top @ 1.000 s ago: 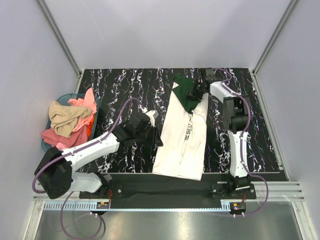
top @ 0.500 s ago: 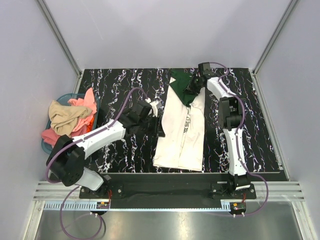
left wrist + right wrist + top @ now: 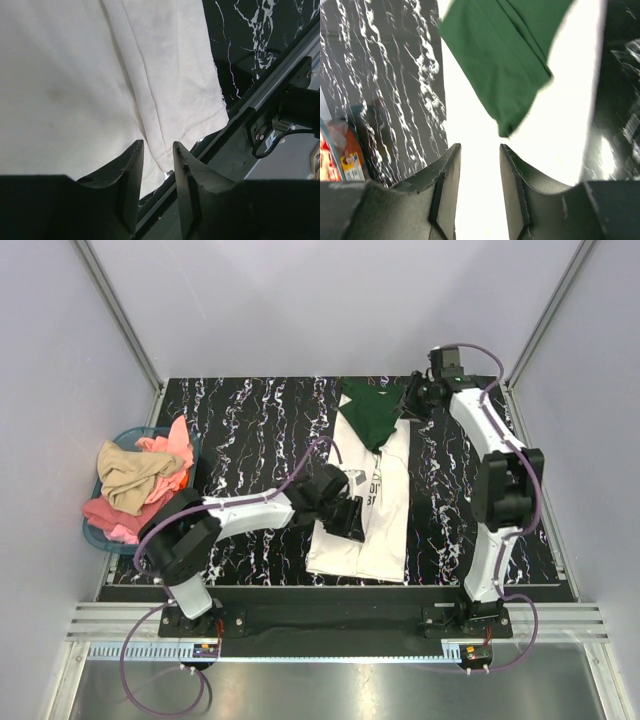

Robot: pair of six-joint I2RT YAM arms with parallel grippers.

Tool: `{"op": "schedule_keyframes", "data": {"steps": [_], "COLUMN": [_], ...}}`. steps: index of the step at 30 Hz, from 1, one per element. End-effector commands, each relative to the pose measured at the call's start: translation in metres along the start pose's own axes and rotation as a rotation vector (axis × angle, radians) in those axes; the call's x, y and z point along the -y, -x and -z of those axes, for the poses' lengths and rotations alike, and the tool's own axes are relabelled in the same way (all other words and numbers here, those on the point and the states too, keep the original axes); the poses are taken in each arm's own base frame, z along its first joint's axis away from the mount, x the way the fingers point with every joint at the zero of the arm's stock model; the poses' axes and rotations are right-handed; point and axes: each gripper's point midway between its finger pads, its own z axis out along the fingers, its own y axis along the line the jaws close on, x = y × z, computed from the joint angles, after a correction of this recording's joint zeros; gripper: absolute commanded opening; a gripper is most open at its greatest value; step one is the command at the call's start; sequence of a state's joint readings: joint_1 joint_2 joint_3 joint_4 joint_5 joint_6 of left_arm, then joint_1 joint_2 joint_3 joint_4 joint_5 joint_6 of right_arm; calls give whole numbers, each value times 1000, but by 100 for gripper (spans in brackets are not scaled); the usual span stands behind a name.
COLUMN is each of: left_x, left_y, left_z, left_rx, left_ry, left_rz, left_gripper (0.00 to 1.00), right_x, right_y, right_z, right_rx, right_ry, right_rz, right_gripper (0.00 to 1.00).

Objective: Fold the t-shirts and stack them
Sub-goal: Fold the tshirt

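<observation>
The black marbled table carried the cream-white t-shirt, folded into a long strip running from the near edge toward the far side, right of centre. At the table's left edge sat a blue basket heaped with tan and pink clothes. The cream t-shirt's dark green sleeves lay folded across its far end. The left gripper hung over the middle of the strip's near half, and the right gripper hung by the green sleeves' right edge. Both had their fingers partly apart, pinching nothing.
</observation>
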State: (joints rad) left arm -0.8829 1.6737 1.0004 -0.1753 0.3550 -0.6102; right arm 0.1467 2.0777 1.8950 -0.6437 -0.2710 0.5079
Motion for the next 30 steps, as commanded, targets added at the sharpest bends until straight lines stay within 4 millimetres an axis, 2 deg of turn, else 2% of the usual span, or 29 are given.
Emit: {"op": "schedule_keyframes", "data": {"steps": [1, 2, 3, 4, 6, 7, 8, 12, 17, 19, 20, 21, 22, 25, 27, 28, 30], "left_x": [25, 28, 29, 24, 22, 18, 20, 18, 8, 8, 8, 11, 14, 26, 28, 25, 21], "left_y": [19, 18, 16, 14, 12, 8, 8, 2, -6, -8, -9, -8, -8, -5, -1, -5, -9], "left_z": [-14, -17, -20, -26, -31, -37, -41, -54, -59, -59, -59, -57, -56, -43, -35, -34, -32], "left_rx": [43, 40, 36, 28, 12, -4, -9, -32, -65, -68, -71, -73, -72, -38, -7, -13, -10], "left_ry": [-58, -60, -56, -37, -17, -8, -11, 3, 40, 42, 43, 31, 24, 20, 34, 45, 60], "left_rz": [-40, -45, -47, -44, -39, -37, -45, -56, -42, -44, -44, -46, -48, -40, -21, 7, 35], "left_gripper": [35, 35, 35, 35, 35, 35, 35, 35, 33, 26, 20, 6, 0, 0, 0, 0, 0], "right_x": [32, 33, 38, 50, 55, 63, 64, 76, 81, 85, 85, 90, 92, 105, 106, 107, 98], "right_y": [-24, -21, -24, -38, -37, -50, -50, -70, -85, -92, -94, -100, -103, -108, -103, -103, -94], "right_z": [26, 41, 44, 45, 59, 58, 64, 67, 73, 75, 75, 74, 73, 66, 59, 53, 45], "right_rx": [-24, 2, 0, -25, 3, -19, -7, -32, -33, -42, -43, -54, -58, -67, -44, -47, -31], "right_ry": [-67, -65, -68, -86, -81, -90, -84, -91, -86, -94, -92, -99, -105, -125, -117, -115, -64], "right_rz": [-4, -4, -6, -16, -23, -33, -30, -38, -38, -41, -38, -44, -41, -52, -42, -41, -29], "right_gripper": [43, 43, 43, 43, 43, 43, 43, 43, 42, 43, 42, 43, 43, 42, 41, 40, 38]}}
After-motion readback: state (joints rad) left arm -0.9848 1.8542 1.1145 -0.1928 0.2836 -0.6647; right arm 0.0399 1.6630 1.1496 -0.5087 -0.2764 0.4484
